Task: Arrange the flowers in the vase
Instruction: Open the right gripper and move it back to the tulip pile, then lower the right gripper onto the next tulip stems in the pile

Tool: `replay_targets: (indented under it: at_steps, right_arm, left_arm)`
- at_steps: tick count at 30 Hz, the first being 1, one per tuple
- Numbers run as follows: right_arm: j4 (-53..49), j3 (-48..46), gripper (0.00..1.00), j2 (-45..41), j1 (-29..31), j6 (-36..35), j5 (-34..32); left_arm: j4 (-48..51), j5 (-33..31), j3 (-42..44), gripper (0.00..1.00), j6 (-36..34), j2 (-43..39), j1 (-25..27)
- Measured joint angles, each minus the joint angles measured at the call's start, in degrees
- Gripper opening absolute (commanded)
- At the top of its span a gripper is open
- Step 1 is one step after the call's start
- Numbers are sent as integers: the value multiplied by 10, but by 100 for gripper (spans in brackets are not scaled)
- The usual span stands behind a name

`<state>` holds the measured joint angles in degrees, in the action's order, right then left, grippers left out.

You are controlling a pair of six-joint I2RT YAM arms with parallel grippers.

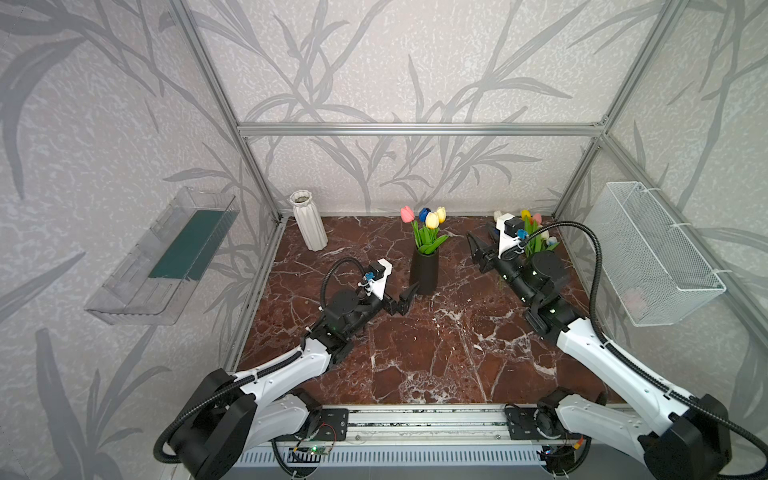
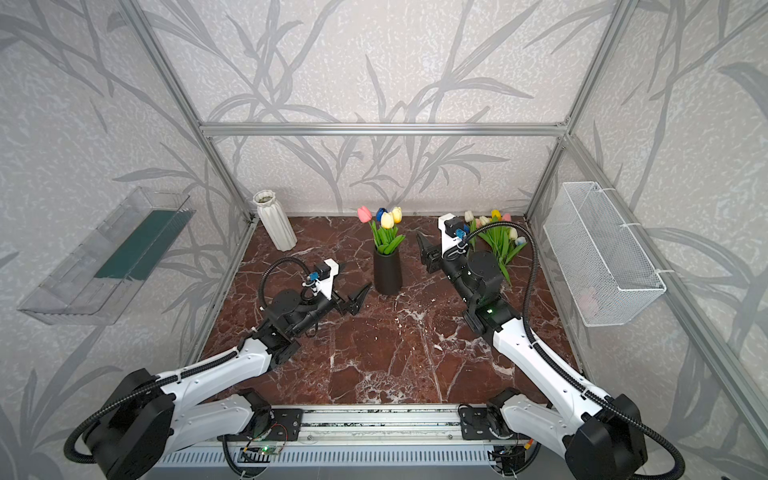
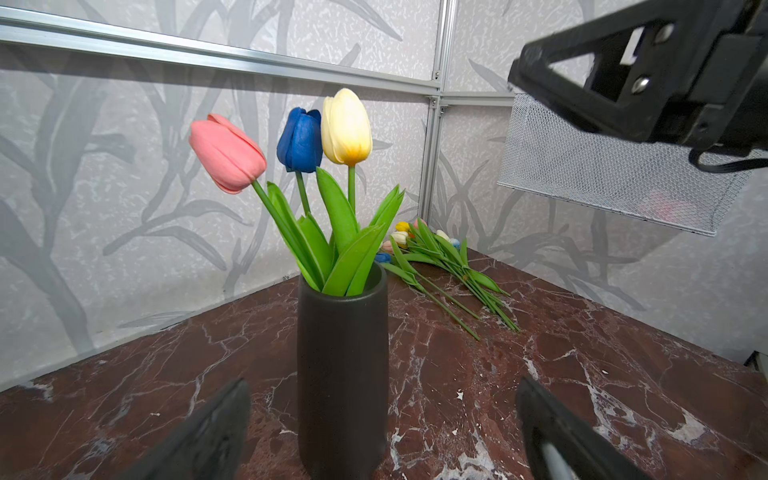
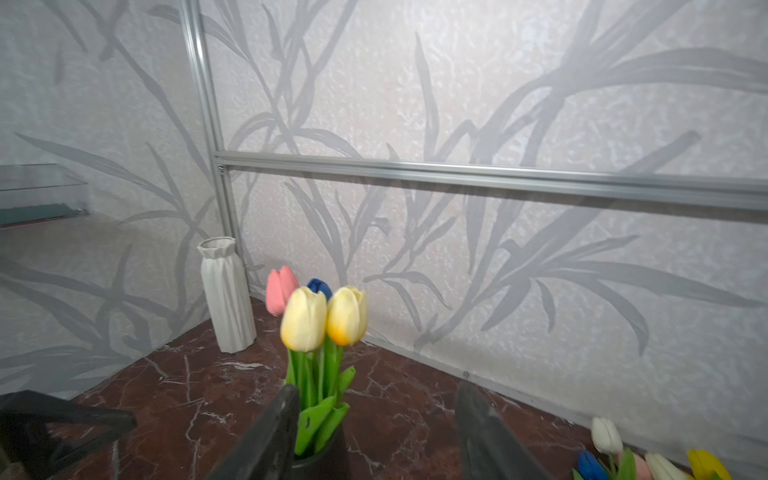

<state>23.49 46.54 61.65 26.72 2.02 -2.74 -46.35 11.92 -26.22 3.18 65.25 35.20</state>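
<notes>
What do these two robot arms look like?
The left arm and right arm match: white shells, black joints, a black ribbed cable looping alongside, green lights. A white camera block with a blue connector sits near each wrist. Each ends in black triangular jaws with cut-outs.

The left arm point(image 1: 291, 370) reaches from the near left toward the middle, held low and almost level, with the left gripper point(image 1: 409, 297) spread wide. The right arm point(image 1: 582, 347) stretches from the near right toward the back middle. The right gripper point(image 1: 477, 249) is raised higher, its jaws parted.
</notes>
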Motion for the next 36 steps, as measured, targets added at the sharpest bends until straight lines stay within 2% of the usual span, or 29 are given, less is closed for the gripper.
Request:
replay_targets:
  at_steps: [5,8,10,17,21,29,36]
  right_arm:
    - [-98,-15,57,10,-59,59,-29]
    - [-148,-15,51,40,-113,98,-12]
    - [-184,-12,51,77,-146,115,2]
    - [-307,44,40,211,-191,116,19]
    - [-356,110,36,281,-228,111,32]
    - [-447,266,29,428,-236,88,50]
    - [-510,383,32,545,-238,92,38]
  left_arm:
    - [24,2,-3,100,5,-3,0]
    - [35,2,-3,99,9,-7,0]
    - [37,1,-3,99,10,-10,0]
    - [92,-11,-6,100,9,-29,0]
    - [106,-15,-7,100,10,-33,0]
    - [88,-10,-7,99,17,2,0]
    - [89,-3,-7,99,13,5,1]
